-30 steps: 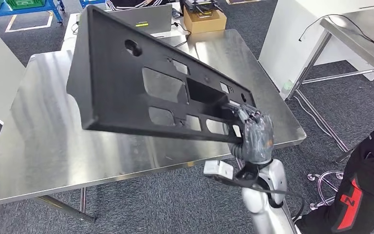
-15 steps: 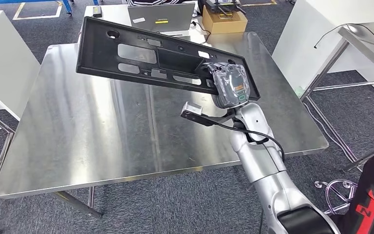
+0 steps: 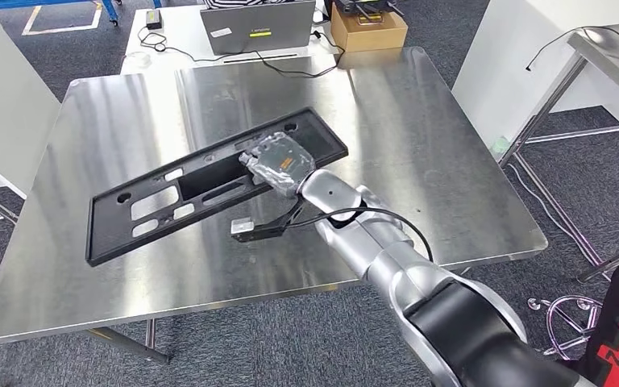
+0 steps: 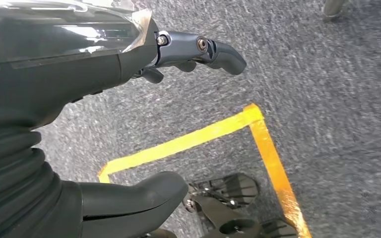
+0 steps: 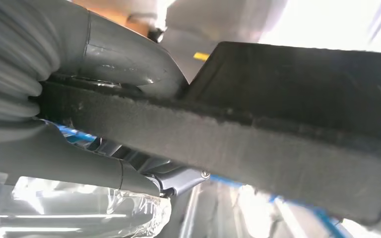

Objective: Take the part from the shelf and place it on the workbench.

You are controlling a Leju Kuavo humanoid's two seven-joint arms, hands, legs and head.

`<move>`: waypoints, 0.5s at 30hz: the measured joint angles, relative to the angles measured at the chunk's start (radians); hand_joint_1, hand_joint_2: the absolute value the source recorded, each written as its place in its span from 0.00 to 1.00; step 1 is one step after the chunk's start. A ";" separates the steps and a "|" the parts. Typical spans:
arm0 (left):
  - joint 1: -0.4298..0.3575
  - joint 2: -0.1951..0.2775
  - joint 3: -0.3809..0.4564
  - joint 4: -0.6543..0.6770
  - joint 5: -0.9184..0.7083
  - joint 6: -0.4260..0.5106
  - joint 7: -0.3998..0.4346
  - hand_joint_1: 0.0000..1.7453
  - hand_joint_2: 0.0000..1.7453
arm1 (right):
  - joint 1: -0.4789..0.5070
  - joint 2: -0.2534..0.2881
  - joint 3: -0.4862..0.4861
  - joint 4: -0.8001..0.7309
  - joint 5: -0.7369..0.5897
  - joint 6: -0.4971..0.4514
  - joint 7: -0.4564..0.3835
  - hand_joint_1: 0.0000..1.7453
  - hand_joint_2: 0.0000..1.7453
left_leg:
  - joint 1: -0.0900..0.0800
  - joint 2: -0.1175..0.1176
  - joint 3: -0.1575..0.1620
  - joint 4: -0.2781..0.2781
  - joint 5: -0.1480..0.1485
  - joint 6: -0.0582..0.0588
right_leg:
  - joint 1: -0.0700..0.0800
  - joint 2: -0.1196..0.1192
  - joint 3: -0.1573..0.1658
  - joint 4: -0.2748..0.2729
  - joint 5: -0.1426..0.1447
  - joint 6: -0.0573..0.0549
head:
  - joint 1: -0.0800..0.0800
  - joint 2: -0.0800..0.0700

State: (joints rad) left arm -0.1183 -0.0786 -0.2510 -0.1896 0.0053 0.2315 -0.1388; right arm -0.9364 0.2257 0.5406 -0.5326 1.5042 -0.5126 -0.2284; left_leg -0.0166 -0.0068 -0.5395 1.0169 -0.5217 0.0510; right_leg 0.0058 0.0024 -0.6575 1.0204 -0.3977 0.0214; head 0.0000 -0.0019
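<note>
1 part (image 3: 153, 205) now lowered onto workbench (image 3: 419, 121).

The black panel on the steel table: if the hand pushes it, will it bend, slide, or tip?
The black panel probably stays stiff: it keeps a straight edge though the right hand holds it near one end. It is long, flat and low over the steel table, so tipping seems unlikely. The table looks polished, so it may slide easily.

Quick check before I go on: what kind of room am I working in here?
Probably a workshop or robotics test area: a bare stainless-steel workbench, grey carpet marked with yellow floor tape, and a laptop with trailing cables on a table behind. The right hand grips a black part.
</note>
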 joint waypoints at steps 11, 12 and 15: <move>0.014 -0.002 -0.008 0.000 -0.004 0.049 0.014 0.00 0.00 | -0.007 0.033 0.036 0.079 -0.083 0.001 0.059 0.00 0.00 | 0.000 0.001 0.001 -0.001 0.000 -0.001 | 0.001 0.000 0.002 0.000 0.000 0.000 | 0.000 0.000; 0.015 -0.002 -0.008 0.000 -0.004 0.049 0.014 0.00 0.00 | -0.010 0.033 0.032 0.080 -0.087 0.001 0.065 0.00 0.00 | 0.000 0.001 0.001 -0.001 0.000 -0.001 | 0.001 0.000 0.002 0.000 0.000 0.000 | 0.000 0.000; 0.016 -0.003 -0.008 0.000 -0.004 0.049 0.014 0.00 0.00 | -0.021 0.033 0.027 0.081 -0.089 0.001 0.075 0.00 0.00 | 0.000 0.001 0.002 -0.001 0.000 -0.001 | 0.001 0.000 0.003 0.000 0.000 0.000 | 0.000 0.000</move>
State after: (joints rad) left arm -0.1025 -0.0814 -0.2586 -0.1896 0.0011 0.2808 -0.1251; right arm -0.9575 0.2586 0.5674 -0.4519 1.4151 -0.5119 -0.1532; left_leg -0.0170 -0.0059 -0.5379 1.0164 -0.5213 0.0496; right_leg 0.0067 0.0025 -0.6546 1.0204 -0.3978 0.0210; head 0.0001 -0.0019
